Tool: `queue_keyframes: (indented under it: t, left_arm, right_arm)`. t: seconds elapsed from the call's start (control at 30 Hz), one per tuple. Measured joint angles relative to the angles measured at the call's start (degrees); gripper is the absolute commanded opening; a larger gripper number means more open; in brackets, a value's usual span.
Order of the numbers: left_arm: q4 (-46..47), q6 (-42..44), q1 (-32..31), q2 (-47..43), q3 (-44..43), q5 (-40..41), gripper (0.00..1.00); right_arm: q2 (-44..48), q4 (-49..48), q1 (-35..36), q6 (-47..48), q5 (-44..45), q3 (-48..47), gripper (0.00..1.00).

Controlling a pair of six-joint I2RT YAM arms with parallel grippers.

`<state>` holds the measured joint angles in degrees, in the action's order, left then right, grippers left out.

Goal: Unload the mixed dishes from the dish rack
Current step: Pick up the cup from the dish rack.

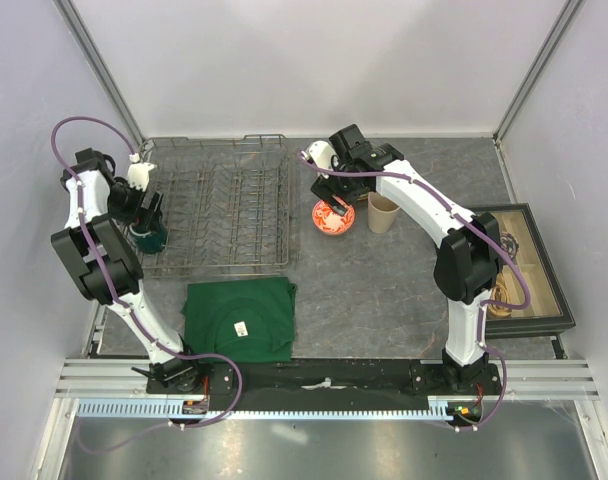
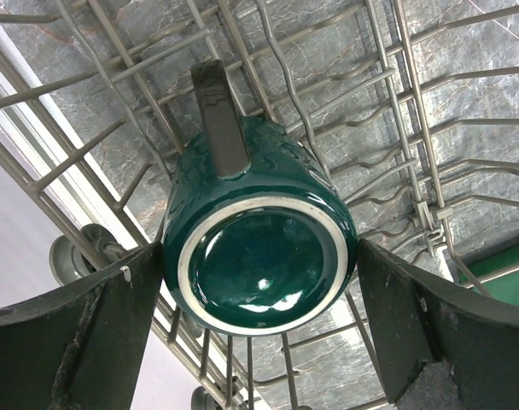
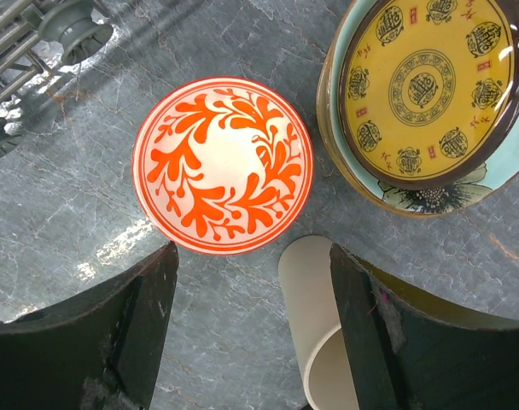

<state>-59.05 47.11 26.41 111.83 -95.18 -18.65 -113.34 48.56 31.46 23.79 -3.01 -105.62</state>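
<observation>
Left gripper [image 2: 259, 256]: jaws spread wide astride the dark green mug [image 2: 259, 256], one finger [image 2: 89, 333] either side and right beside its walls. The mug stands upside down on the wires at the left end of the dish rack [image 1: 234, 215], glazed base toward the wrist camera and handle uppermost in that view. Right gripper [image 3: 253, 256]: jaws apart, holding nothing, hanging over the grey table [image 1: 404, 290] off the rack's right side. Small red-and-white bowl [image 3: 223, 165] sits upright on the table just outside the rack's right edge, clear of both fingers. Tall beige cup [image 1: 383, 212] stands upright beyond the bowl, farther from the rack. Yellow-and-dark patterned plate [image 3: 426, 85] lies on top of the pale teal plate [image 3: 498, 184], both outside the rack near the bowl; the stack is hidden under the arm in the top view. Dark green cloth [image 1: 239, 318] lies just before the rack's near edge. Black compartment box [image 1: 524, 270] sits well apart from the rack, at the table's right side.
</observation>
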Motion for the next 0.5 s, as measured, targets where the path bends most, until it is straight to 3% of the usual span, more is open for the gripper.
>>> queue_keyframes:
  t: [0.5]
  left_arm:
    - [3.2, 0.0, -0.9, 0.3, 2.0, 1.1, 0.99]
  right_arm:
    - [-0.4, 0.0, 0.3, 0.0, 0.0, 0.1, 0.80]
